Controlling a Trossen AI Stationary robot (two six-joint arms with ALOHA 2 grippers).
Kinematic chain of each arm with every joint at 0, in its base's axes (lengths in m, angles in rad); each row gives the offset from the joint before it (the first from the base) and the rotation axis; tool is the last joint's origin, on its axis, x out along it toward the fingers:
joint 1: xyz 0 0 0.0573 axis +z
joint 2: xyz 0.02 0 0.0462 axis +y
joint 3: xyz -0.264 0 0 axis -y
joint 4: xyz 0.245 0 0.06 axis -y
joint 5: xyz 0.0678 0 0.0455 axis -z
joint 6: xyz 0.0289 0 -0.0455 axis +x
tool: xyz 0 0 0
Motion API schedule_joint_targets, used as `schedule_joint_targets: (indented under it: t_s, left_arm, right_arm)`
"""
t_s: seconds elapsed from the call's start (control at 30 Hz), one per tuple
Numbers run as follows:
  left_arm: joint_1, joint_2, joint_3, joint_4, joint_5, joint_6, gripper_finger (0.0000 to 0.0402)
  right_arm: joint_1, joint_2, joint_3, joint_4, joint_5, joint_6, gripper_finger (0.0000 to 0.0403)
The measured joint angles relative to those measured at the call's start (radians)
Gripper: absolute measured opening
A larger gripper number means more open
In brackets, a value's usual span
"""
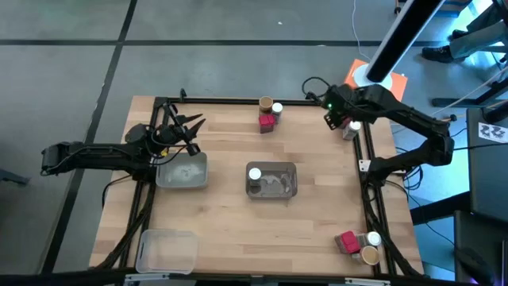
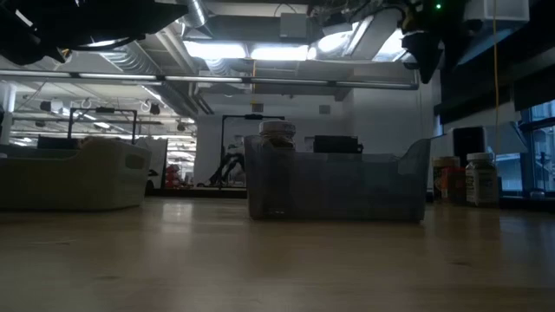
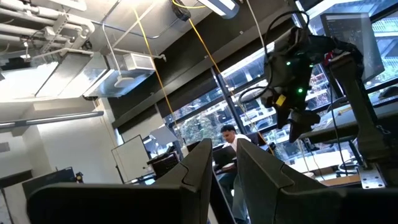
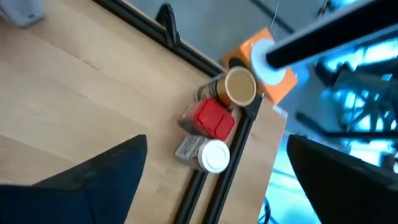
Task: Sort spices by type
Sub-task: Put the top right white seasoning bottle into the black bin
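My right gripper [image 1: 337,117] hangs open above the table's right edge. Its wrist view looks down on three spices beside the black rail: a tan-lidded jar [image 4: 239,86], a red packet [image 4: 208,118] and a white-lidded jar [image 4: 214,155]. It touches none of them. A white-lidded jar [image 1: 255,175] stands in the middle clear tray [image 1: 287,189]. Another tan, white and red trio [image 1: 270,111] stands at the far edge, and a third trio [image 1: 361,245] at the near right corner. My left gripper [image 1: 189,127] is raised at the left, tilted upward, slightly open and holding nothing.
A grey tray [image 1: 182,171] sits below the left gripper and a clear one at the near left corner. Black frame rails [image 1: 365,159] border the wooden top. An orange and white object [image 1: 367,73] lies beyond the far right corner. A person [image 3: 229,134] sits in the room behind.
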State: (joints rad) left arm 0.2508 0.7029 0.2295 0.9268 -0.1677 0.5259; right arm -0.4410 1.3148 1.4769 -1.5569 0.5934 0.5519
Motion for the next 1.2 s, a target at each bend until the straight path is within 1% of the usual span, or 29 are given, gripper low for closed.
schedule_joint_targets:
  t_s: [0.1, 0.23, 0.4, 0.47, 0.53, 0.7, 0.9, 1.0, 1.2]
  left_arm:
    - [0.0, 0.0, 0.0, 0.0, 0.0, -0.002, 0.0068]
    - [0.0, 0.0, 0.0, 0.0, 0.0, -0.002, 0.0068]
    - [0.0, 0.0, 0.0, 0.0, 0.0, 0.005, 0.0068]
    - [0.0, 0.0, 0.0, 0.0, 0.0, 0.005, 0.0068]
    - [0.0, 0.0, 0.0, 0.0, 0.0, 0.005, 0.0068]
    - [0.0, 0.0, 0.0, -0.001, 0.0, 0.005, 0.0068]
    - [0.0, 0.0, 0.0, -0.001, 0.0, 0.005, 0.0068]
    - [0.0, 0.0, 0.0, -0.001, 0.0, 0.005, 0.0068]
    - [0.0, 0.0, 0.0, -0.001, 0.0, 0.005, 0.0068]
  right_arm:
    - [-0.054, 0.006, 0.0, -0.002, -0.037, -0.004, 0.0359]
    - [-0.086, 0.009, 0.0, 0.0, -0.068, -0.042, 0.0353]
    - [-0.082, 0.012, 0.0, 0.03, -0.064, -0.052, 0.0355]
    - [-0.084, 0.023, 0.0, 0.022, -0.058, -0.031, 0.0354]
    - [-0.097, 0.039, 0.0, 0.008, -0.033, -0.004, 0.0351]
    - [-0.12, 0.083, 0.0, -0.014, -0.024, 0.023, 0.0343]
    - [-0.121, 0.135, 0.0, -0.014, -0.038, 0.055, 0.0341]
    - [-0.144, 0.142, -0.032, -0.012, -0.054, 0.078, 0.0341]
    - [-0.214, 0.143, -0.178, -0.014, -0.072, 0.085, 0.0341]
